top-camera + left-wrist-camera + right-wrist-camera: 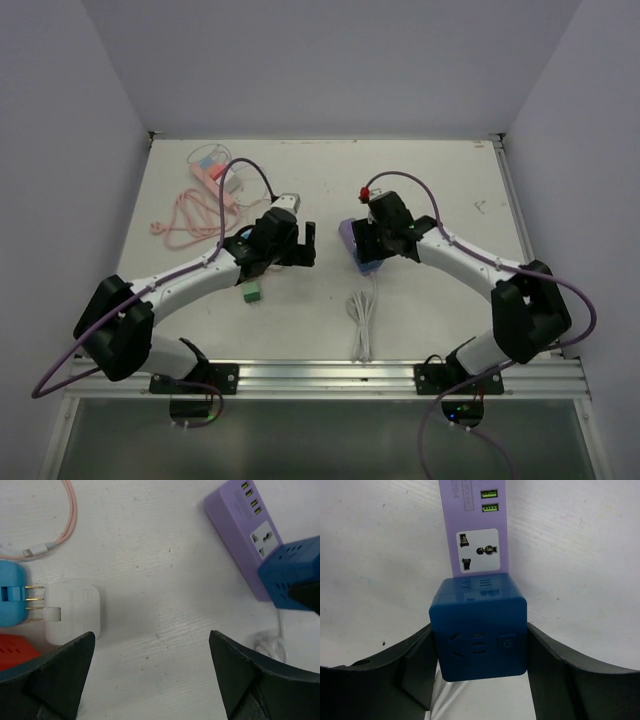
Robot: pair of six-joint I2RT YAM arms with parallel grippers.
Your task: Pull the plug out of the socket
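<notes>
A purple power strip lies on the white table. A blue cube plug sits on its near end, and its prongs are hidden. My right gripper is shut on the blue cube plug, one finger pressed against each side. In the top view the right gripper is over the strip. My left gripper is open and empty above bare table, left of the strip and the cube. In the top view the left gripper is beside the strip.
A white adapter joined to a light blue plug lies by the left gripper's left finger, with a red item near it. A pink cable lies at the far left. There is also a green block and a white cord.
</notes>
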